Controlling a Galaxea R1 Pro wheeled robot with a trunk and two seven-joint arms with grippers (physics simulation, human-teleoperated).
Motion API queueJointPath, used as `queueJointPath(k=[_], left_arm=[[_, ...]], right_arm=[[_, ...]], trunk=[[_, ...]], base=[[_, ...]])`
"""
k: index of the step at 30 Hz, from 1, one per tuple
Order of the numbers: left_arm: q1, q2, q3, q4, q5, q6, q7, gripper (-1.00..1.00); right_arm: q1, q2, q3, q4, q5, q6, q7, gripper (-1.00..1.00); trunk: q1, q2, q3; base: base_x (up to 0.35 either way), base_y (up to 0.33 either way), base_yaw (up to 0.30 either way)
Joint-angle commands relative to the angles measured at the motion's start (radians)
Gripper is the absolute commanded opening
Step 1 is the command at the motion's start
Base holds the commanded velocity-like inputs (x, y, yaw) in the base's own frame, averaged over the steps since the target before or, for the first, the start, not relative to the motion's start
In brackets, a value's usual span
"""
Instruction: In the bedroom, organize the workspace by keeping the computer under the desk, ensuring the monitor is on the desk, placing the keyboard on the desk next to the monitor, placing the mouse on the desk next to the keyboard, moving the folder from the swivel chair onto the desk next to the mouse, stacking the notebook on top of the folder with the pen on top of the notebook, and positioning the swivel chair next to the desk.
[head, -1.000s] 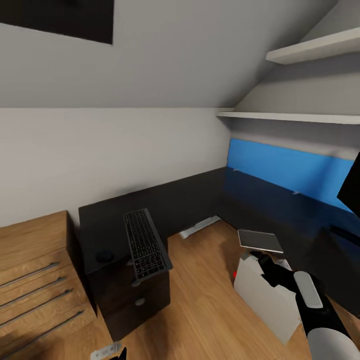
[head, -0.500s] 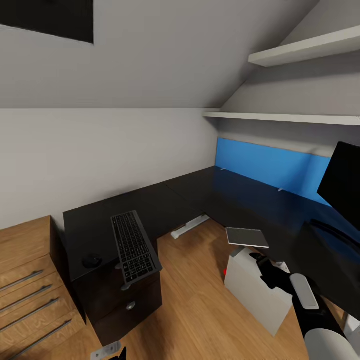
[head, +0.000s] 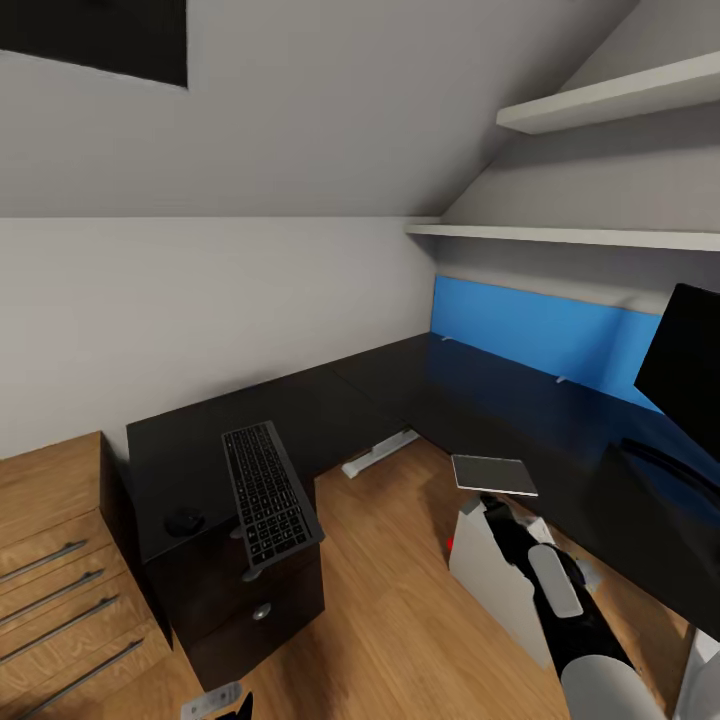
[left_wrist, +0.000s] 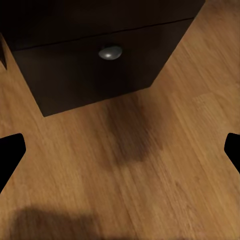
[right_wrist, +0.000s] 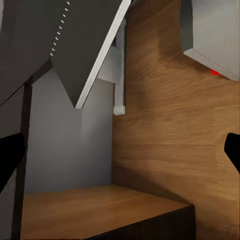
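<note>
End effector on the right (right_wrist: 120, 150) is spread wide and empty, its arm stretched low towards a pale box (head: 495, 580) on the floor (head: 400, 610). The left end effector (left_wrist: 120, 150) is equally wide and empty, hanging over bare boards in front of the drawer unit (left_wrist: 95, 70), apparently parked out of the way. The L-shaped tabletop (head: 400, 400) wraps the corner under a blue back panel. The monitor (head: 690, 372) stands on its right wing, so that part of the task looks settled. The box, with a red light at a lower corner, is probably the computer; it sits at the tabletop's edge, not clearly beneath it, which may be why the right arm is there. The keyboard (head: 268, 493) lies well apart from the monitor on the left wing above the drawers, its near end overhanging the edge, so it would need carrying across. A thin grey slab (head: 493, 474) shows just above the box; whether it rests on it I cannot tell. The mouse (head: 184, 520) sits beside the keyboard.
</note>
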Motion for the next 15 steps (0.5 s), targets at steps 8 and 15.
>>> queueJointPath(k=[8, 15], left_arm=[[-0.001, 0.002, -0.008, -0.004, 0.01, -0.006, 0.008, 1.0], [-0.001, 0.001, -0.008, -0.005, 0.01, -0.007, 0.011, 1.0]], right_arm=[[-0.001, 0.062, 0.003, 0.05, 0.011, -0.267, -0.002, 1.0], [-0.001, 0.103, 0.002, 0.078, 0.009, -0.298, 0.035, 1.0]], trunk=[[0.0, -0.001, -0.001], [0.004, -0.008, -0.004]], base=[[0.0, 0.0, 0.0], [0.0, 0.0, 0.0]])
